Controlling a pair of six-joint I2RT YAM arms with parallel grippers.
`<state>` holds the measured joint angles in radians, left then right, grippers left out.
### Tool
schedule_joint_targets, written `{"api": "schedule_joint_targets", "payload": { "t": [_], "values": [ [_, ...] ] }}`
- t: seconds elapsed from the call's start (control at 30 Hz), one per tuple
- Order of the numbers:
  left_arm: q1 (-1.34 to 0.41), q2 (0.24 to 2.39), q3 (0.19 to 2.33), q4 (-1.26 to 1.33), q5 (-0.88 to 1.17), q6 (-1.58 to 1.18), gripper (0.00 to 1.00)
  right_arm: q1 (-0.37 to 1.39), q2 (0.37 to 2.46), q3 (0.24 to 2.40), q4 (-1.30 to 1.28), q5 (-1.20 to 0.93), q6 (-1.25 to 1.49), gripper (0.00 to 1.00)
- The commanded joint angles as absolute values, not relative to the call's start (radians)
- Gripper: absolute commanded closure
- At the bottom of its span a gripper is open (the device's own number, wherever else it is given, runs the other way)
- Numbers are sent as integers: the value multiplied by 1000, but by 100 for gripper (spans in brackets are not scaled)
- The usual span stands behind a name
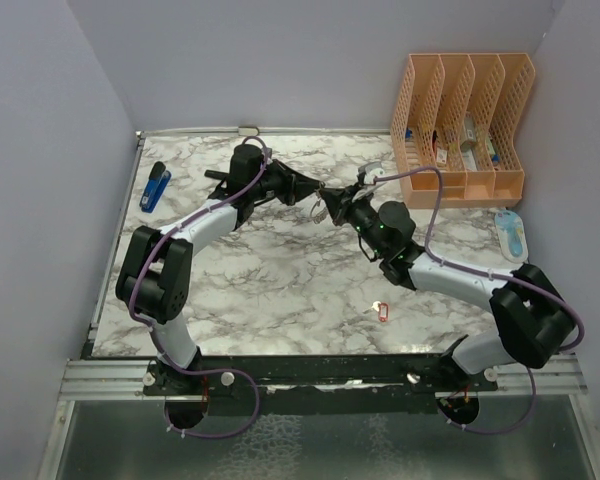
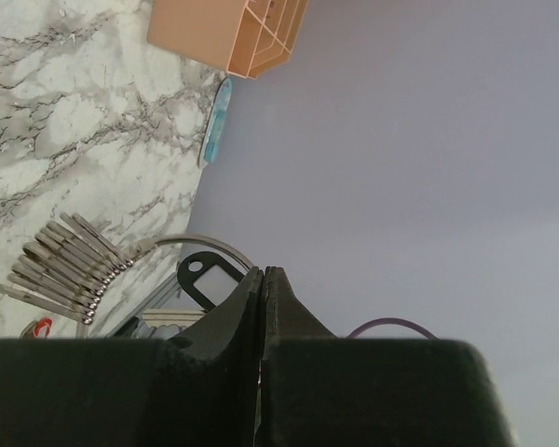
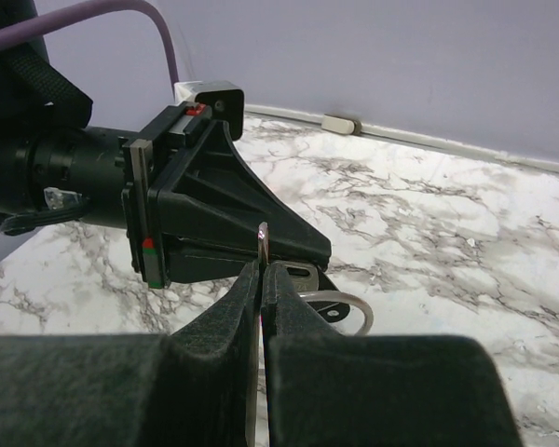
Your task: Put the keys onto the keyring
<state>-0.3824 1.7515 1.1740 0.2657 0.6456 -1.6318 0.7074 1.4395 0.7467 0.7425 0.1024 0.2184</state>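
- R fingers (image 3: 240,303) pressed tight together, pinching a thin silver strip (image 3: 263,238) that pokes up out of the tips. Key blade or ring wire edge-on, can't tell.
- L fingers (image 2: 233,312) also closed flat. The keyring (image 2: 197,241) arcs in behind their tips, so prob. gripped there, but the contact is hidden.
- Ring hangs in the air over mid-table, betw. the two arms' tips, which sit nose to nose. In L wrist view the bunch of keys (image 2: 63,267) fans off it at 9 o'clock, and the dark-headed key (image 2: 205,276) sits just under the arc.
- Red-tag key (image 1: 382,312) lies loose on the marble table (image 1: 280,290), 5 o'clock from the ring, well apart.
- Step, my read: mid-threading, one arm bracing the ring while the other works a key onto the wire.
- Next calls for a steady ring and the key hole fed along the wire w/o slipping. Red-tag key not yet picked up.
- Further out: orange organiser (image 1: 460,100) at 2 o'clock, blue tool (image 1: 156,186) at 9.
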Motion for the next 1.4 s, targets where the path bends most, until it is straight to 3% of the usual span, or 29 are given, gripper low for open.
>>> {"api": "schedule_joint_targets", "payload": {
  "t": [0.0,1.37],
  "values": [
    [-380,1707,1165,293,667,-1652,100,714,1473,751,818,130,206,99],
    [-380,1703,1152,401,687,-1754,100,733,1608,747,937,146,202,99]
  ]
}}
